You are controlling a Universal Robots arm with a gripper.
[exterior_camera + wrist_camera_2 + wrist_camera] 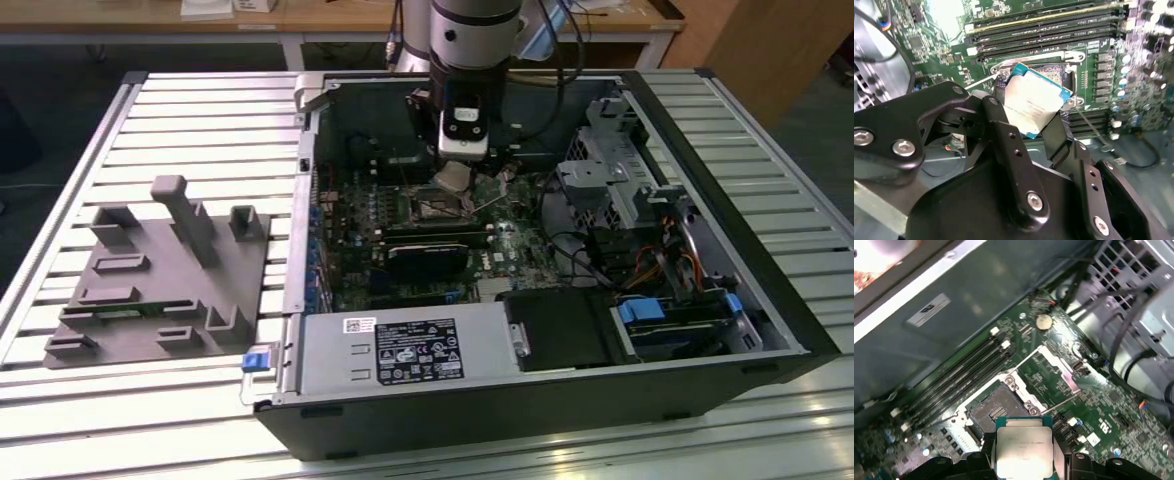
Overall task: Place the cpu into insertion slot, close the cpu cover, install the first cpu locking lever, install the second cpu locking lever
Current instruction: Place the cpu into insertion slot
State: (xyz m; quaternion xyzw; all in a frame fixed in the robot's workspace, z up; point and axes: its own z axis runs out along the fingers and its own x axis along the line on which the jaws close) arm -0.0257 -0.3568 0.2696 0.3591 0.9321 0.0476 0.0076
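Observation:
My gripper (1030, 114) is shut on the cpu (1032, 101), a flat square chip with a pale metal top and a teal edge, gripped by two opposite sides between the black fingers (1000, 111). In the first wrist view the cpu (1024, 447) hangs just above and short of the insertion slot (996, 410), whose dark centre lies bare inside its silvery rim. The cpu cover (1070, 381), a thin metal frame, stands swung open beside the slot. In the exterior view the gripper (454, 180) hovers over the insertion slot (434, 208) inside the open computer case.
Long black memory slots (1046, 32) run along one side of the socket. Thin silver levers (980, 81) stick up near it. The case (334, 90) walls, a power supply (400, 350), drive cages and cables (641, 260) surround the board. A grey fixture (160, 270) lies at the exterior view's left.

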